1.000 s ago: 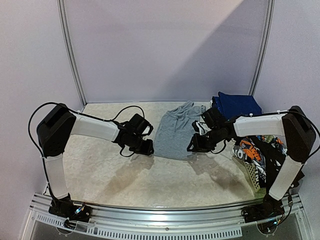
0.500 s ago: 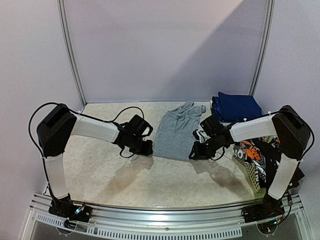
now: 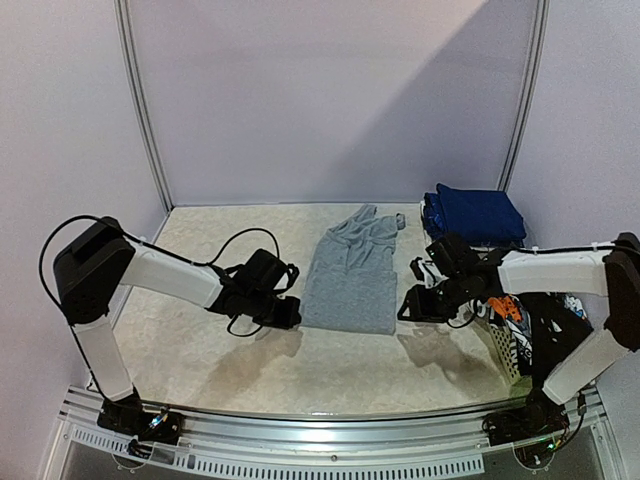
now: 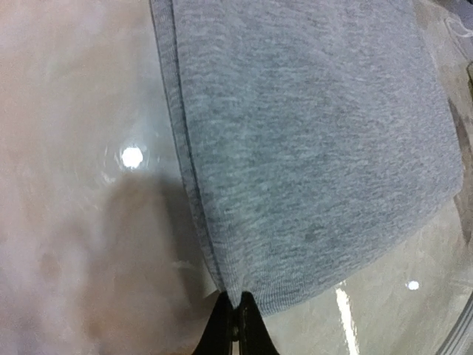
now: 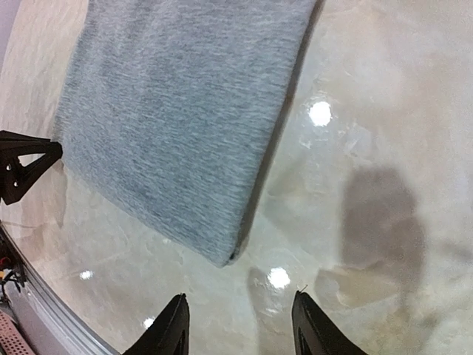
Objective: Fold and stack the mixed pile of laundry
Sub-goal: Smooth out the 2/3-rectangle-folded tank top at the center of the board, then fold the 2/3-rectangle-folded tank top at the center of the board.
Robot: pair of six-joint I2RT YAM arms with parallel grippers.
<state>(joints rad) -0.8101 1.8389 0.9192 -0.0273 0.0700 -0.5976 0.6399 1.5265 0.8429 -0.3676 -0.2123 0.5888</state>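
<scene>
Overhead view: grey shirt (image 3: 347, 272) lies flat mid-table (image 3: 230, 360), hem toward arms. left gripper (image 4: 236, 325) pinched tight on near-left hem corner. right gripper (image 5: 240, 329) partly spread, holding nothing; near-right corner just ahead of its fingertips (not touching). navy blue pieces (image 3: 475, 213) stacked far right. printed garments (image 3: 505, 310) in basket (image 3: 500, 350). Advice: slide right jaws over corner, catch both cloth layers, close firmly, then lift level with left so fold stays square.
</scene>
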